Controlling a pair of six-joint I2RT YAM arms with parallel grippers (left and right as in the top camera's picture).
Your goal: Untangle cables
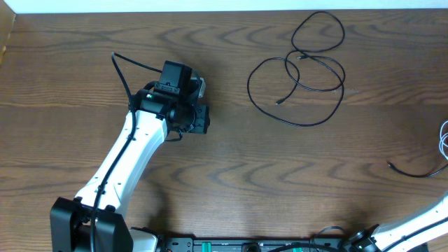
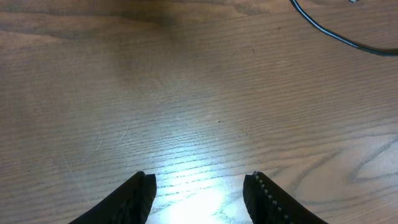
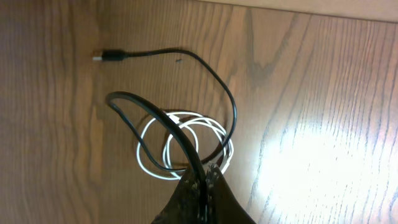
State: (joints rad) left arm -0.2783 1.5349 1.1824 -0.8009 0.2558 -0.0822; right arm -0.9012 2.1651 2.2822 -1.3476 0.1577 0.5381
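Closest to the lens on the left side, the left claw (image 2: 199,182) hangs low over the brown wood-grain table (image 2: 186,93). Its two dark fingers stand about half apart with only bare board between them. Ahead of that claw and off to its right lies the long thin black cable (image 1: 305,125), spread in loose overlapping loops with both small ends showing. It is well apart from either claw and, as far as I can judge, already free of the others. Further right, the right claw (image 3: 203,182) is closed tight. A black strand climbs from the table straight into its tips, so it appears to have hold of the second thin black cable (image 3: 155,52), whose small metal plug (image 3: 99,56) lies ahead of the claw to its left. Just in front of the tips sits the short thin white cable (image 3: 138,151), coiled in a few rings. The black one passes over or through those rings; which, I cannot tell. The step in hand looks like parting black from white. Next calls for drawing the pinched strand away slowly, watching whether the white coil drags along, and bringing the left claw across to pin it if so.
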